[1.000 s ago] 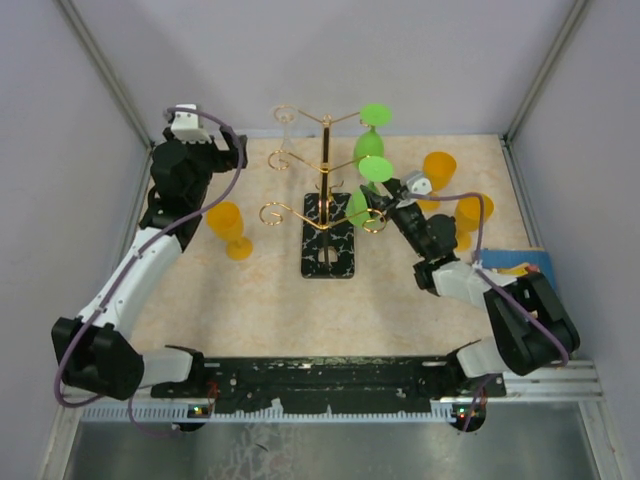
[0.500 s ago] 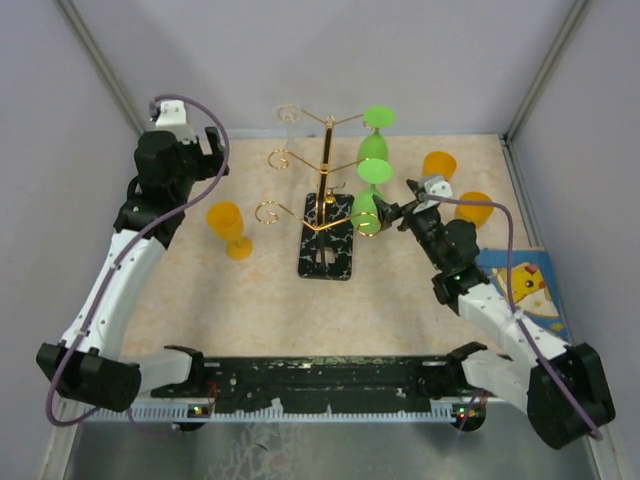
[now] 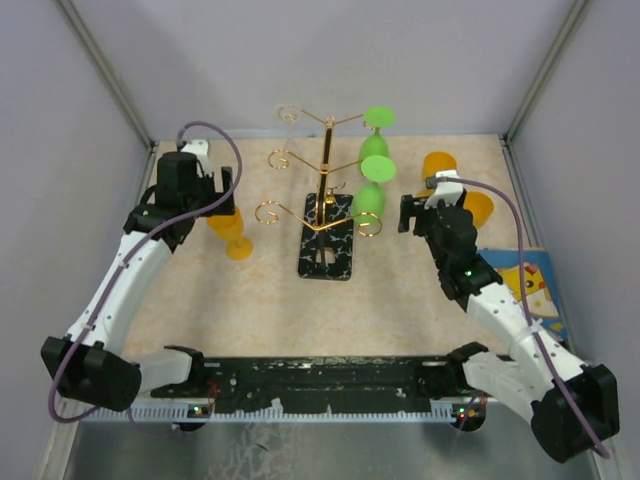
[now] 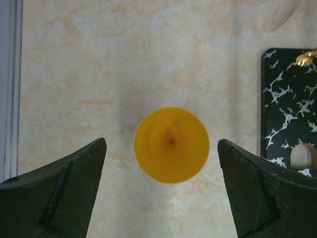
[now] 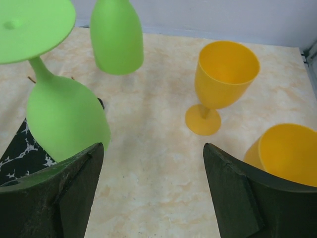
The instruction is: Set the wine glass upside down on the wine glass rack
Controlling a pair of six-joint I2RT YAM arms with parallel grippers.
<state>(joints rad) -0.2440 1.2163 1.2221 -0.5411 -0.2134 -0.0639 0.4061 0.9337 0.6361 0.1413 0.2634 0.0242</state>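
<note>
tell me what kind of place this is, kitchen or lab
Probably a robot test cell, not a kitchen: bare grey walls with metal corner rails box in a marble-look tabletop, two arms are bolted at its near edge, and a gold rack holds green wine glasses.

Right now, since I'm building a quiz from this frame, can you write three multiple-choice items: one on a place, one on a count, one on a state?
1. Where is the left gripper?
A) over the yellow glass left of the rack
B) touching the rack's top
C) behind the rack

2. How many green glasses hang on the rack?
A) one
B) two
C) four

3. The right gripper is:
A) shut on a green glass
B) open and empty
C) shut on a yellow glass

Answers:
1 A, its wrist view looks straight down into that glass.
2 B, both hang upside down.
3 B, its jaws stand apart with nothing between them.
</note>
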